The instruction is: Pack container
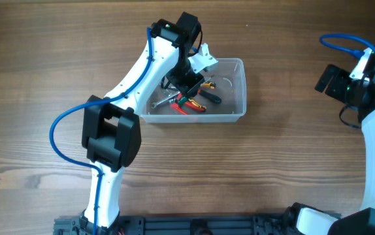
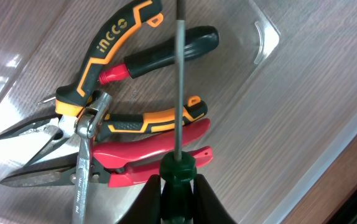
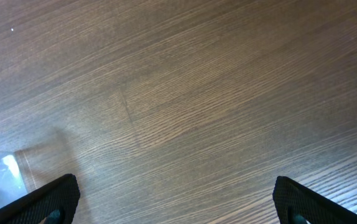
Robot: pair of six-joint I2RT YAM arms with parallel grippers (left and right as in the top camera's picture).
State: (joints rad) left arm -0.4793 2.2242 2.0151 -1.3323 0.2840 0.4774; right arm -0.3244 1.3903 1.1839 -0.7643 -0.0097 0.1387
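Note:
The clear plastic container (image 1: 238, 88) sits at mid-table and holds several hand tools. In the left wrist view I see orange-and-black long-nose pliers (image 2: 97, 56), red-handled pliers (image 2: 160, 149), a steel wrench (image 2: 82, 162) and a black-handled tool (image 2: 166, 53) on the container floor (image 2: 278, 124). My left gripper (image 2: 177, 186) is inside the container (image 1: 186, 81), shut on a green-handled screwdriver (image 2: 178, 93) whose shaft points away over the pliers. My right gripper (image 3: 175, 199) is open and empty over bare table at the far right (image 1: 344, 85).
The container's corner (image 2: 262, 40) and near wall (image 2: 352, 137) show in the left wrist view. A clear edge (image 3: 1, 174) shows at the lower left of the right wrist view. Wooden tabletop (image 1: 292, 170) surrounds the container.

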